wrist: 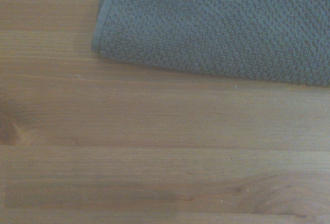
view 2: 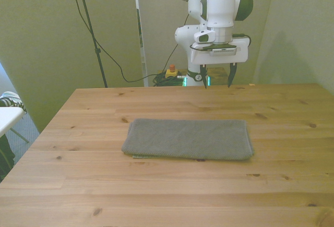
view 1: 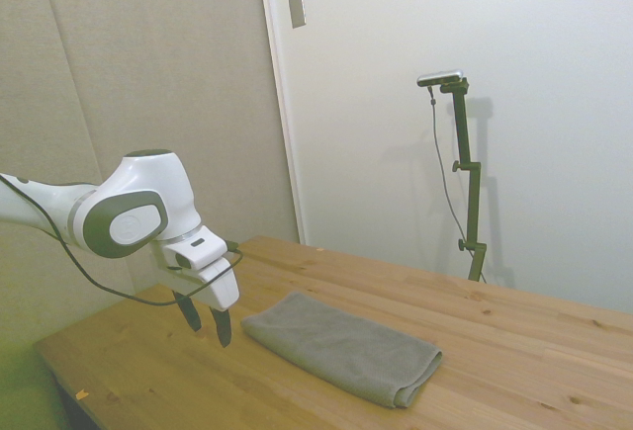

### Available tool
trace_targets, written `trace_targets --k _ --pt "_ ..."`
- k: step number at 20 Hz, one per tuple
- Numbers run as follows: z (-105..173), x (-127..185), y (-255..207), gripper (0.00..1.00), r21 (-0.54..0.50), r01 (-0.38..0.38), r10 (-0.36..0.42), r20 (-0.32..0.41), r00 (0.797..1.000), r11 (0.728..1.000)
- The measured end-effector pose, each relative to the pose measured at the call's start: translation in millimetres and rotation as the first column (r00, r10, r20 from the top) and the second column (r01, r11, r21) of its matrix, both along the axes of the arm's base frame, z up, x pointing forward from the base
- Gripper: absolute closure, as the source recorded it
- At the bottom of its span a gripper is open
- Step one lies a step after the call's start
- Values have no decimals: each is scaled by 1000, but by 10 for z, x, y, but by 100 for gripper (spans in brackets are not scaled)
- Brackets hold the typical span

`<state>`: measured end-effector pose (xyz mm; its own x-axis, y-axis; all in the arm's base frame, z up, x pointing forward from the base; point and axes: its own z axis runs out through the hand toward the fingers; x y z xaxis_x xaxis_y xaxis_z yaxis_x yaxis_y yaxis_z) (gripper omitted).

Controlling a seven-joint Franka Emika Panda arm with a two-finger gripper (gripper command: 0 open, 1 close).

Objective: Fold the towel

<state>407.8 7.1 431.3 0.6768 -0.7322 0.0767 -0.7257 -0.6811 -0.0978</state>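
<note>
Towel (view 2: 189, 139) flat on desk (view 2: 167, 195), thick soft terry, limp, 2+ layers; pinch at corner/short edge. Jaws (view 2: 217, 76) wide, empty, hovering apart

- A light wooden plank table (view 2: 78, 185), knotty-grained, fills the lower half of the front view.
- A grey-olive rectangular terry towel (view 2: 188, 139) lies flat on it, folded in layers, at the centre.

1. Bare wooden table (view 2: 172, 195) on every side of flat grey-olive terry towel (view 2: 189, 139).
2. Open white two-finger gripper (view 2: 217, 75) above the table's robot-side edge, apart from towel.
</note>
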Motion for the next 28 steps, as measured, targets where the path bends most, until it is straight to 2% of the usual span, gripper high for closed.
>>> trace_targets --k 4,8,14,21,28 --pt "-25 20 -25 0 10 -1 1 0 1000 1000" --pt "-66 206 50 0 7 9 -10 30 1000 1000" --pt "-101 727 408 0 -77 48 -41 94 995 996" --pt "-259 1588 918 0 -156 105 -87 120 989 982" --pt "-524 2003 1459 0 -275 124 -94 121 988 954"
